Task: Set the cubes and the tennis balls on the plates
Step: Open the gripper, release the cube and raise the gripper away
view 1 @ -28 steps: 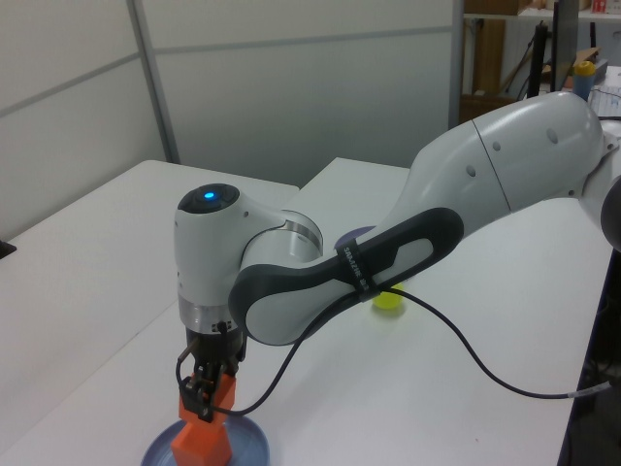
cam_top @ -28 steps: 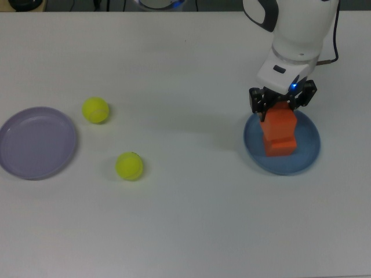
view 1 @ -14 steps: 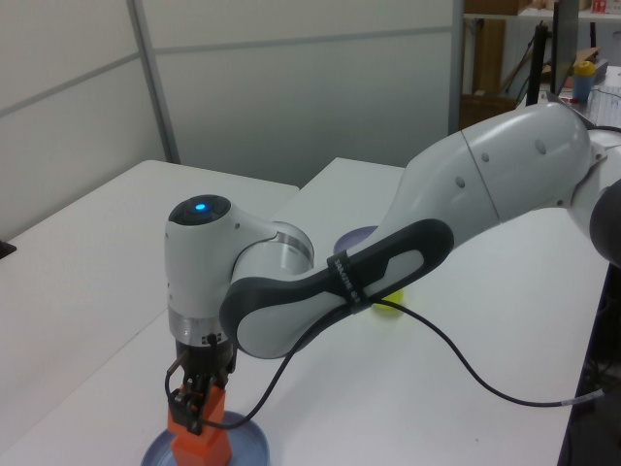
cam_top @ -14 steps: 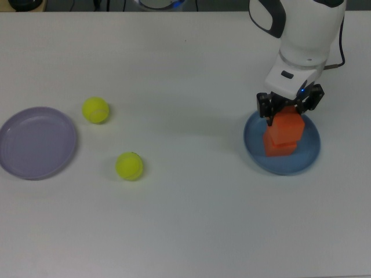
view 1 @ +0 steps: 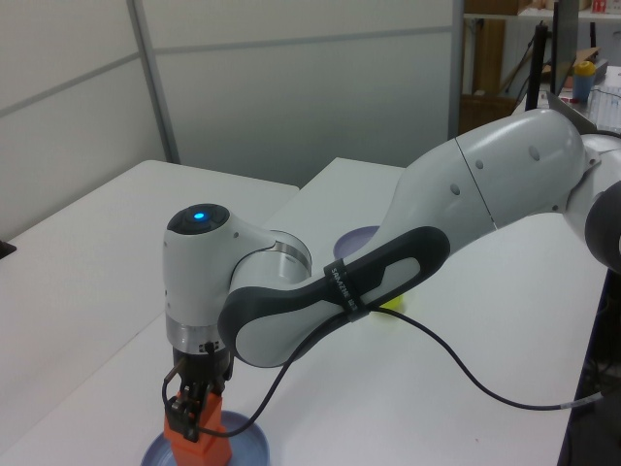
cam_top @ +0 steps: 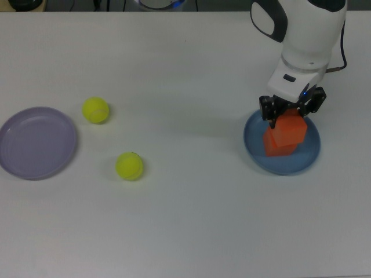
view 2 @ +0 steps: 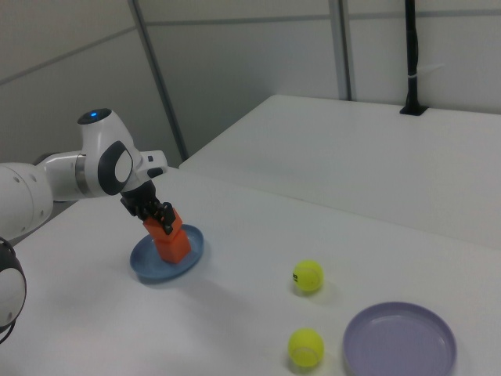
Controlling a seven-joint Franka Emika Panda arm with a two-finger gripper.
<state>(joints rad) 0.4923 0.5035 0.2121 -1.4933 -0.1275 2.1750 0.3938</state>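
black two-finger gripper [cam_top: 288, 113] clamped on the upper matte orange-red cube [cam_top: 288, 130], which sits skewed on the lower orange-red cube [cam_top: 277, 147]; stack's long axis vertical, inside the round blue plate [cam_top: 255, 152], clear of its rim. top view: two fuzzy yellow-green tennis balls, one [cam_top: 95, 110] at 9 o'clock from the stack, one [cam_top: 129, 166] near 8 o'clock; pale lavender plate [cam_top: 36, 143] at the table's 9 o'clock edge. bare white table [cam_top: 191, 87] between.

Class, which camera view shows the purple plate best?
The top view: the whole purple plate lies unobstructed at the top view's left. The right view shows it foreshortened and cut off at the bottom; in the left view, the arm hides most of it.
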